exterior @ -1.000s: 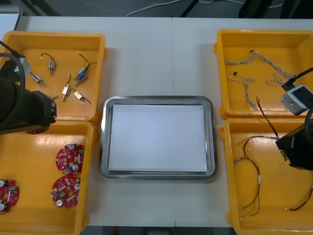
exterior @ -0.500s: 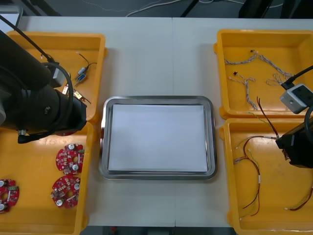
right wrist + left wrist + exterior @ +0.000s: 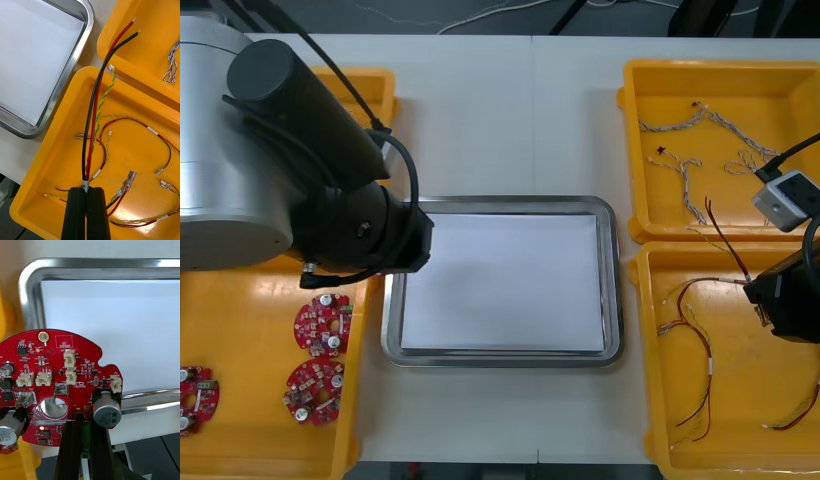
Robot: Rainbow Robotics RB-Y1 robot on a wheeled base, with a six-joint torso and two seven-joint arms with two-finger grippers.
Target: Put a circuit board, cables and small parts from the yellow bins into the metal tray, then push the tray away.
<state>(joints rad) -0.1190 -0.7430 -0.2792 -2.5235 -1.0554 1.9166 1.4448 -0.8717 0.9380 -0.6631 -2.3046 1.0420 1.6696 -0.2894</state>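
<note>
Jaws of the left gripper [image 3: 85, 427] are clenched on a round red circuit board [image 3: 56, 386], holding it by its edge with the component face turned to the wrist camera. Jaws of the right gripper [image 3: 87, 191] are clenched too, on a pair of cables [image 3: 92, 112], one black and one red, which rise straight out from between the fingers [image 3: 78, 210]. A twisted yellow and green cable runs along them, and I cannot tell if it is gripped as well.

In the front view the left arm's end hangs above the left edge of the metal tray [image 3: 500, 203]. The board is partly above the white inside and partly above the rim. The right gripper is above the near right yellow bin [image 3: 650, 440], well apart from the tray, with the bin wall between.

So I judge the left arm is the nearer one. The free inside lies to the right of the board, along the tray's long axis. A small travel that way, then a release, should put the board fully inside
</note>
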